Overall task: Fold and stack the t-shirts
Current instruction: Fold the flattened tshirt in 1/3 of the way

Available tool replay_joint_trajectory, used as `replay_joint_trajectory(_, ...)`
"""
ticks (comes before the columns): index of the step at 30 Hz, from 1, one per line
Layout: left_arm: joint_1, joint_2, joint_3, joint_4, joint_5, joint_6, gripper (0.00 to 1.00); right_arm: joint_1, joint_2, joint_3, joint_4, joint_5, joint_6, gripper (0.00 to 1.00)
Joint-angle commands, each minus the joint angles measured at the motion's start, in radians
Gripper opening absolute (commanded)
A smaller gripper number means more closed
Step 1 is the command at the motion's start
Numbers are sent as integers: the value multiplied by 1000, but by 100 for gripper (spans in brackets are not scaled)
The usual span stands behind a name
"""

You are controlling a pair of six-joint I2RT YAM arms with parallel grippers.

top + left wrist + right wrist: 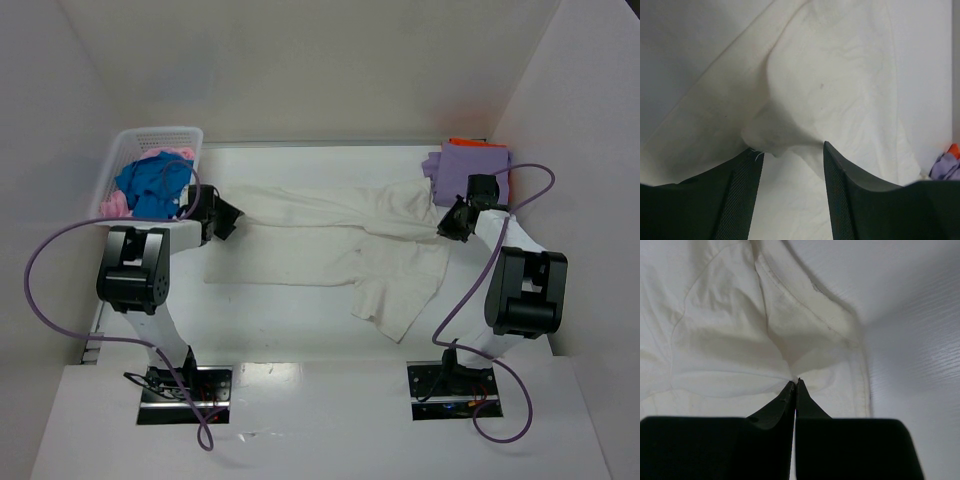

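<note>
The large cream-white t-shirt (pixel 340 240) lies stretched across the table between both grippers. My left gripper (pixel 232 218) is at its left end, and the left wrist view shows the jaws open (pixel 792 150) with a raised fold of the shirt (pixel 830 85) just at the fingertips. My right gripper (pixel 447 228) is at the shirt's right end. The right wrist view shows it shut (pixel 796 381), pinching a pucker of the cream shirt (pixel 730 340). A folded lavender shirt (pixel 470 165) lies on an orange one (pixel 470 142) at the back right. Blue (pixel 155 185) and pink (pixel 170 153) shirts sit in the basket.
The white lattice basket (pixel 150 135) stands at the back left, close to my left arm. White walls enclose the table on three sides. The lavender (pixel 946 167) and orange (pixel 953 149) stack shows at the right edge of the left wrist view.
</note>
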Motion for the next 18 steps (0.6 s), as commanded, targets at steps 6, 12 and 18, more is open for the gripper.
replay_joint_trajectory(6,-35,-52,-98,110,-172,-235,59,-13,-40,6,14,5,-16,0)
replay_joint_trajectory(12,-88,-62,-161,153,-349,-402,58,-13,-40,6,14,5,-16,0)
replay_joint_trajectory(18,-107,-3,-184,274,-331,-487,58,-13,-40,6,14,5,-16,0)
